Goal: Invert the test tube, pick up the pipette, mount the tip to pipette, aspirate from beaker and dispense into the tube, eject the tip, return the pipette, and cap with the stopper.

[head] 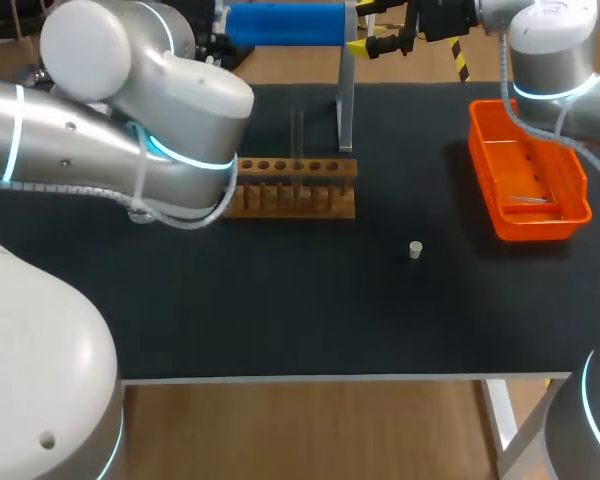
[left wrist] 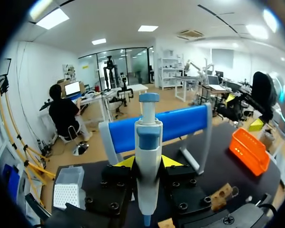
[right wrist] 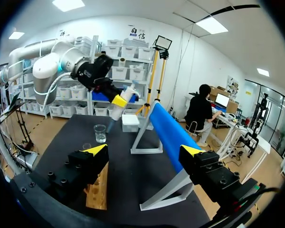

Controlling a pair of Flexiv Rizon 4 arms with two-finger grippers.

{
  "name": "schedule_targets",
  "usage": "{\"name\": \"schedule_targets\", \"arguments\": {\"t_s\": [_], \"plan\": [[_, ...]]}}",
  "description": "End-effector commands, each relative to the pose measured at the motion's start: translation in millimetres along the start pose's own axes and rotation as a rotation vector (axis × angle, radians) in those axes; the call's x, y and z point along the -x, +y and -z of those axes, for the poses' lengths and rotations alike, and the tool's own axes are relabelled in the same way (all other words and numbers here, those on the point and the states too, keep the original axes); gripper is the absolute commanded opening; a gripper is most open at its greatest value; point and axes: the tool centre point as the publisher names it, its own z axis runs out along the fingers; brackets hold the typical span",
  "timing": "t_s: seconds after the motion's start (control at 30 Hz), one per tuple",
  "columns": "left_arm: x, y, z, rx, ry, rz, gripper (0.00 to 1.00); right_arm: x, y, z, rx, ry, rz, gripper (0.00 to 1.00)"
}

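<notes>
My left gripper is shut on the white and blue pipette, which stands upright between its yellow tips. In the right wrist view the left arm holds that pipette in the air above the glass beaker and the white tip box. My right gripper stands open and empty above the table's back right, near the blue pipette stand. The wooden tube rack sits mid-table with a glass tube upright in it. A small pale stopper lies on the black mat.
An orange tray stands at the right side of the table. The blue pipette stand spans the back edge on a grey leg. My left arm's bulky elbow hides the table's left part in the head view.
</notes>
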Motion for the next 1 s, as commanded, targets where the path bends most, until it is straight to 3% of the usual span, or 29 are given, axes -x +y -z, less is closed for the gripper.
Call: {"name": "schedule_targets", "arguments": {"t_s": [0.03, 1.0], "plan": [[-0.9, -2.0, -11.8, 0.005, -0.035, 0.013, 0.00, 1.0, 0.1, 0.7, -0.003, 0.004, 0.000, 1.00], [8.2, -22.8, -45.9, 0.036, -0.165, 0.086, 0.00, 1.0, 0.1, 0.7, -0.003, 0.004, 0.000, 1.00]]}}
